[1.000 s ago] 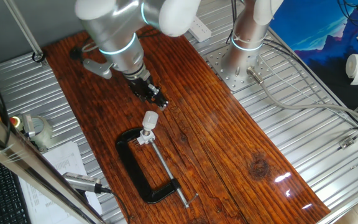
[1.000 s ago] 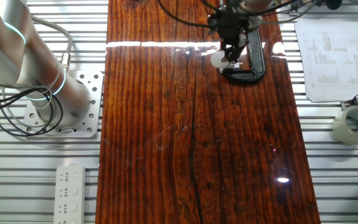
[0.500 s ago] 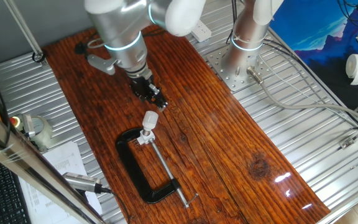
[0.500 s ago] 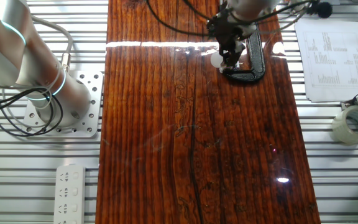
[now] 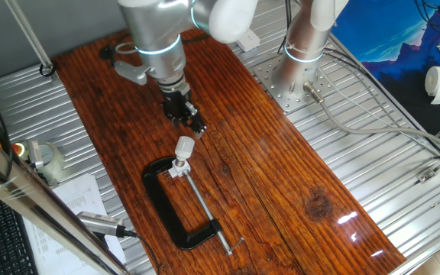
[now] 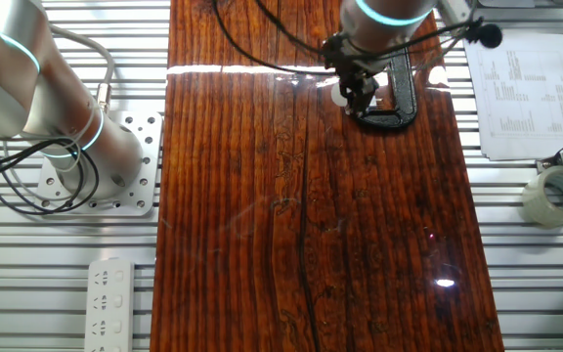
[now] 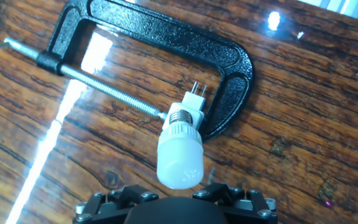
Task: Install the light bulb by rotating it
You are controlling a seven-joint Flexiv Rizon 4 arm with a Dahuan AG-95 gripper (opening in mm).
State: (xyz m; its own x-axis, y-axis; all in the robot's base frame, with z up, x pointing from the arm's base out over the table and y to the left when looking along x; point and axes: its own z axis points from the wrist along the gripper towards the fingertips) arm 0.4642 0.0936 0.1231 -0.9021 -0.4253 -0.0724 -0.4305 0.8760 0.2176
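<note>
- so, over the last second the arm's big upper joints have swung toward the far side, while the gripper (image 5: pixel 190 121) has barely shifted and still hangs just above the bulb (image 5: pixel 184 147).
- the bulb stands upright in the socket (image 7: pixel 192 107), held in the clamp (image 5: pixel 170 218) mid-table.
- in the hand view the fingers sit well open and clear of the bulb's head; they are not touching it.
- that wrist turn looks like repositioning for another twist, i'd guess.
</note>
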